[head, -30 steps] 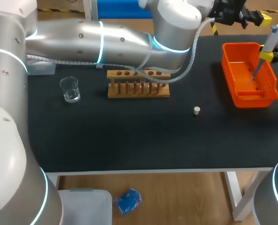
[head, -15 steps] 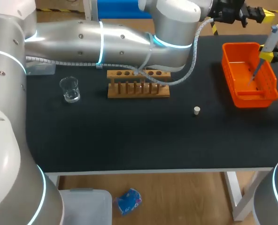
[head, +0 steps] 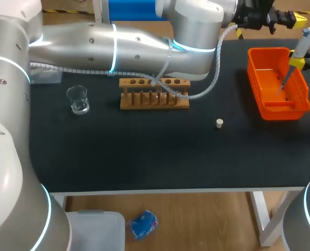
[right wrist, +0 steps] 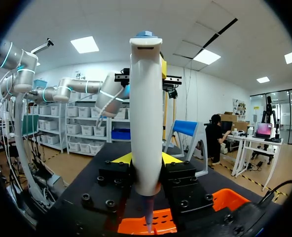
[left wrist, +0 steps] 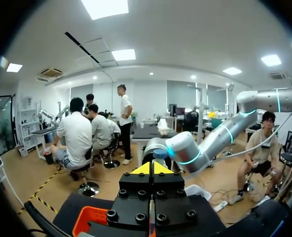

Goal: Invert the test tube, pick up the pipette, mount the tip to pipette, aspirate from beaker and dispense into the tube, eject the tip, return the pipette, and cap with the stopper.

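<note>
Head view: right gripper [head: 300,61] holds the pipette [head: 305,42] upright over the orange basket [head: 259,99], tip pointing in, probably to drop it there. The stopper [head: 219,123] lies loose on the table.

Left wrist view: left gripper [left wrist: 152,169] has its tips together and holds nothing, standing clear.

Right wrist view: fingers clamped on the pipette body, steadying it.

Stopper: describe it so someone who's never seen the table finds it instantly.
On the black table, look at the open stretch between the wooden rack and the orange basket, slightly nearer the front edge. The stopper stands there alone, touching nothing: a small white stub, far smaller than the clear beaker left of the rack.
</note>
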Available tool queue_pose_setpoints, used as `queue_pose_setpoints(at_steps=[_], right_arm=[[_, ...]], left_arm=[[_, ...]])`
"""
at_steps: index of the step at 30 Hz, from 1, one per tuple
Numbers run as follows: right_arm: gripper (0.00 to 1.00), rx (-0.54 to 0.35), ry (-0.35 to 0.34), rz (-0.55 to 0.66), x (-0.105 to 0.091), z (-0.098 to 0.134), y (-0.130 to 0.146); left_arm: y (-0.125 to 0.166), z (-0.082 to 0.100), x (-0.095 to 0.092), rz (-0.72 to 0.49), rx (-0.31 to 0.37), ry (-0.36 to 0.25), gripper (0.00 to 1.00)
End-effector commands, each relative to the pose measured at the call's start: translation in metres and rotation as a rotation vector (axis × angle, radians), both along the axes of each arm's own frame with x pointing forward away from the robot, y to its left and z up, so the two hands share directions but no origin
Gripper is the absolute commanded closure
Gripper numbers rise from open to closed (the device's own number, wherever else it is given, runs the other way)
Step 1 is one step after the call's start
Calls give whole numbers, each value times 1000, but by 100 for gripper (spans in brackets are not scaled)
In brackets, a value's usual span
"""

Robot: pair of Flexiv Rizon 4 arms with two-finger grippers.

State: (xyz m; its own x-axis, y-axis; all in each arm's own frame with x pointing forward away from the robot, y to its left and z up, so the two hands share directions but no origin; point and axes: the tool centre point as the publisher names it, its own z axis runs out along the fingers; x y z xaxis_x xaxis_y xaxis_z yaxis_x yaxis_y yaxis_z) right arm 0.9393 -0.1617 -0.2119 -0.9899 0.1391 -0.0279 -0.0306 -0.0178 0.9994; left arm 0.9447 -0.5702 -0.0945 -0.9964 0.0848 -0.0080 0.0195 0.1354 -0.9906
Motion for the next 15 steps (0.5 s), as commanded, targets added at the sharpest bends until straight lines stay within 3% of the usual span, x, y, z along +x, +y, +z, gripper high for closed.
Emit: queue_pose_setpoints(at_steps=[1, 15], right_arm=[[100, -1, -1, 3, 1, 0, -1], [100, -1, -1, 3, 1, 0, -1]], left_arm=[[-2, -5, 0, -9, -10, 2, 100], [-7, -8, -2, -32, -16, 7, 100]])
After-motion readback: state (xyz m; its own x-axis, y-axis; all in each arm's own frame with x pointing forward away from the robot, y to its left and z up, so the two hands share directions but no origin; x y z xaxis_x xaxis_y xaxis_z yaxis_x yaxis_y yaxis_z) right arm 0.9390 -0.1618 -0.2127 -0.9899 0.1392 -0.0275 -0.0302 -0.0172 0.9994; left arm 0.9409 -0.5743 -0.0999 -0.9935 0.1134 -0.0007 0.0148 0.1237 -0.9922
